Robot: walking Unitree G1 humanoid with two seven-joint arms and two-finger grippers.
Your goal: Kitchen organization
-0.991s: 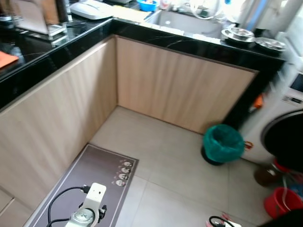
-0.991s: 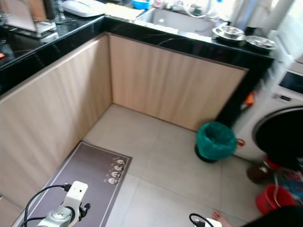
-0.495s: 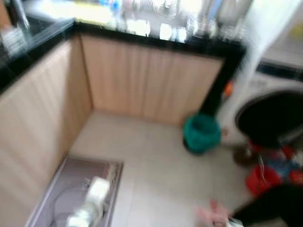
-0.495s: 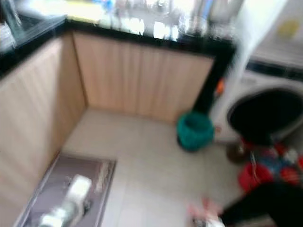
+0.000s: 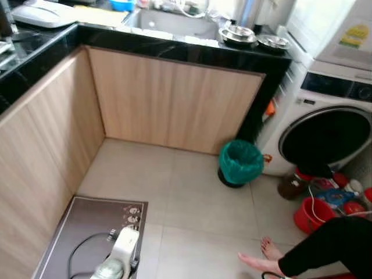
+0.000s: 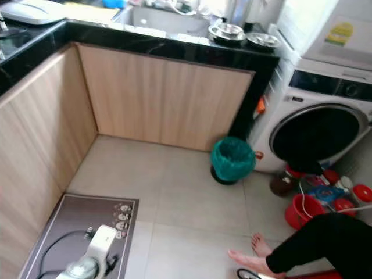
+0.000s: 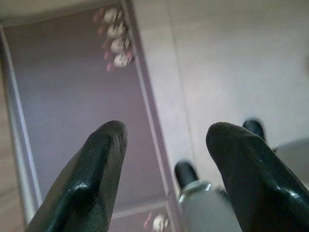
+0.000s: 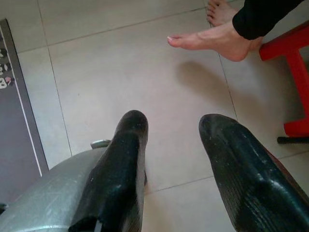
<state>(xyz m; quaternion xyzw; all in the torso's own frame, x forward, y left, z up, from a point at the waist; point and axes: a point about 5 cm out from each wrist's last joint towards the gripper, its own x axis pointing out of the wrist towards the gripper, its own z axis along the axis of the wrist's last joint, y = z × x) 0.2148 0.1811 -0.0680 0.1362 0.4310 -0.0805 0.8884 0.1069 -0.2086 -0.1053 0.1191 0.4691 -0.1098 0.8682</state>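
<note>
At your 9 o'clock runs the black counter [image 5: 35,55]; a purple floor mat [image 5: 75,232] lies below. Your left gripper [image 7: 166,159] hangs over it, fingers apart. At 12 sits the sink [image 5: 165,23], a green bin [image 5: 240,163] beneath. At 3, a washing machine [image 5: 325,133]. Your right gripper [image 8: 171,159] hangs spread near a person's bare feet [image 8: 212,34].

Bright daylight washes out the counter's [image 5: 174,49] far edge; head views are slightly blurred, the left wrist view soft and blurred.
</note>
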